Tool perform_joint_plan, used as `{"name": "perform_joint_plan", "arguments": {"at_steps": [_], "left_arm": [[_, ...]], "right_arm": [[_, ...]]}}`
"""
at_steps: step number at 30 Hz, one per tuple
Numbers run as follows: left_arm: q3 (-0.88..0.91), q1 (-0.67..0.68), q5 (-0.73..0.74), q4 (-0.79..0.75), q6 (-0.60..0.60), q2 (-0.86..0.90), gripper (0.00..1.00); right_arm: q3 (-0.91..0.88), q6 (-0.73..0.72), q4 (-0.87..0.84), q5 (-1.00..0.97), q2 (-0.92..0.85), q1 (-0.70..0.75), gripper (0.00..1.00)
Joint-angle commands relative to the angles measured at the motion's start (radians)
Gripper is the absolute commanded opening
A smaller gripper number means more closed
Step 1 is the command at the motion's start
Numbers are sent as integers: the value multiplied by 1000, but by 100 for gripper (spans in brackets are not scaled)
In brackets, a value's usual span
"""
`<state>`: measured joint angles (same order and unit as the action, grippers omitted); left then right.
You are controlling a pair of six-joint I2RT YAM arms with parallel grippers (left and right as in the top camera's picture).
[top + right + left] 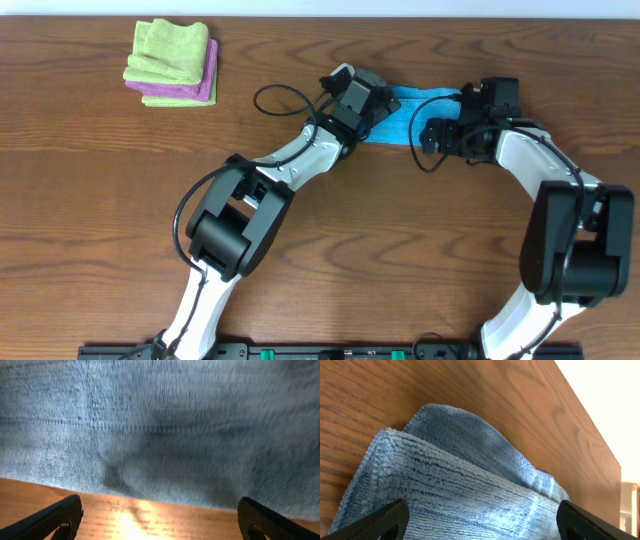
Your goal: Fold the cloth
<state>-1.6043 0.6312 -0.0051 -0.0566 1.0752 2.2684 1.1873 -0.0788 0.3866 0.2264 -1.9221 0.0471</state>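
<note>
Cloth position: the cloth [411,116] lies on the surface [90,210] near its far edge, between our two tools.
Cloth from overhead: we see only a sky-blue strip. The rest is covered by the wrists of the left arm [300,160] and the right arm [540,165].
Cloth layers: in the left wrist view one layer lies over another, and a rounded lower edge shows beyond it. We cannot count the layers.
Left tool: the left tool [482,512] is released and spread wide. Only its dark tips show in the bottom corners, with the cloth between them. Contact with the fabric is cut off by the frame.
Right tool: the right tool [160,510] is also released and spread wide. Its tips are cropped at the bottom corners, over a strip of bare wood.
Right wrist view: blurred blue fabric fills the upper part. It seems to lie flat, though its weave is hard to make out.
Other cloths: a green cloth [170,50] sits on a purple cloth [195,92] at the far left, well apart from the tools.
</note>
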Motion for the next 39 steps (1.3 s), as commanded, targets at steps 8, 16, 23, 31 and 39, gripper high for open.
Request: {"name": "perform_joint_plan", "arguments": {"at_steps": [8,16,23,31,39], "left_arm": [[-15,8,102,13,78,1,95],[-15,10,-7,98,74,1,95],[-15,11,-99,-2,82,34,95],[-18,11,-31,-83,130,80,95],[-55,3,134,-71,237,80,100]], "right_arm": [[-4,67,-81,-21,-78,-2,99],[-4,80,-104,-21,-92,-2,99],[-4,80,-83,-20,-92,-2,99],[-4,80,-77,-21,-92,-2,99],[-4,80,-80,-20,-92,-2,99]]}}
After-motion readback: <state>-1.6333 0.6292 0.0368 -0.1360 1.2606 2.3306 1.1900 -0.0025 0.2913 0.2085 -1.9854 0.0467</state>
